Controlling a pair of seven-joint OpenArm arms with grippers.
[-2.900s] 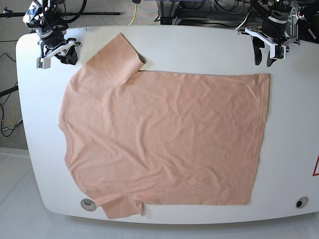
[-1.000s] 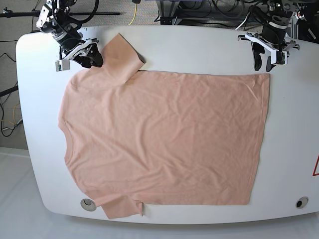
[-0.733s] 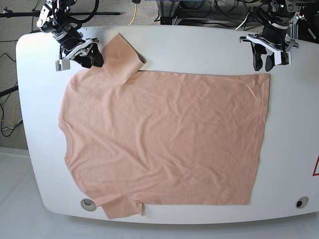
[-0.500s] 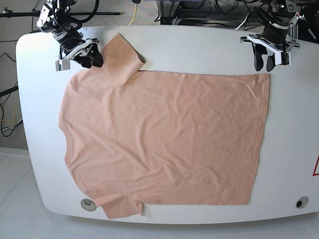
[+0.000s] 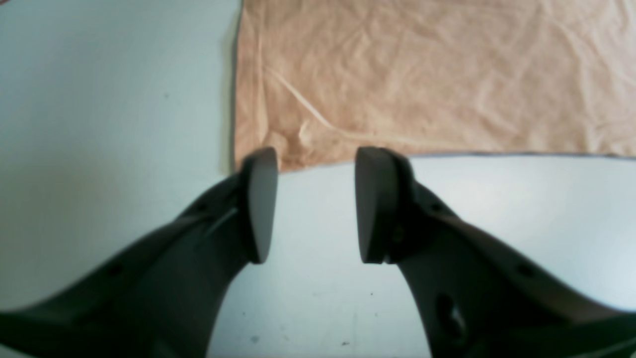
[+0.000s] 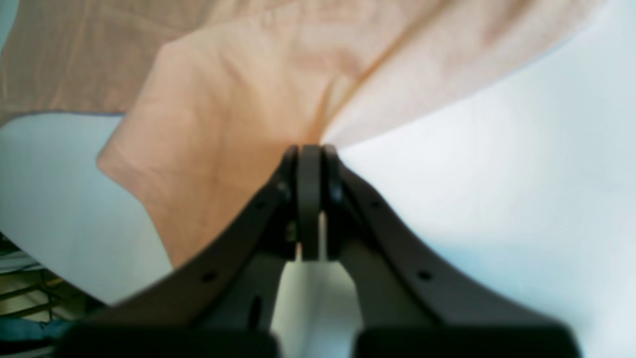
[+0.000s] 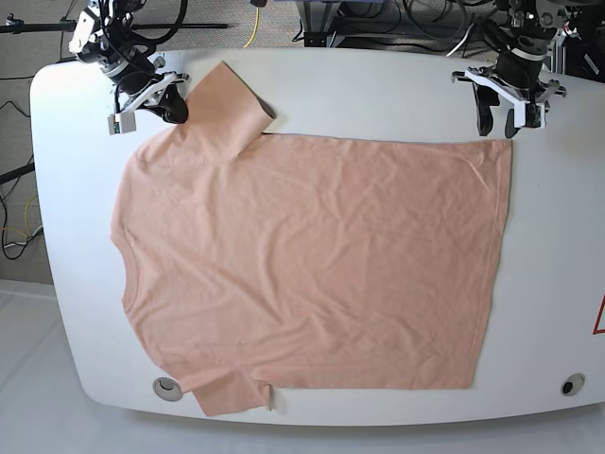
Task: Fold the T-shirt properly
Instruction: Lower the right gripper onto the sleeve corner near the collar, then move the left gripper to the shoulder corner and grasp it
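The right gripper [image 6: 309,149] pinches the peach cotton T-shirt's [image 7: 312,265] sleeve; the left gripper [image 5: 313,164], jaws apart, hovers with the hem corner just ahead.

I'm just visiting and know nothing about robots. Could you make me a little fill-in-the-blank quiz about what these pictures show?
1. The cloth spread on the white table is a peach-coloured ____.
2. The right gripper is ____ on the edge of a sleeve.
3. The left gripper is ____, with nothing between its fingers.
4. The left gripper is poised at a ____ of the T-shirt's hem.

Missing words: T-shirt; shut; open; corner
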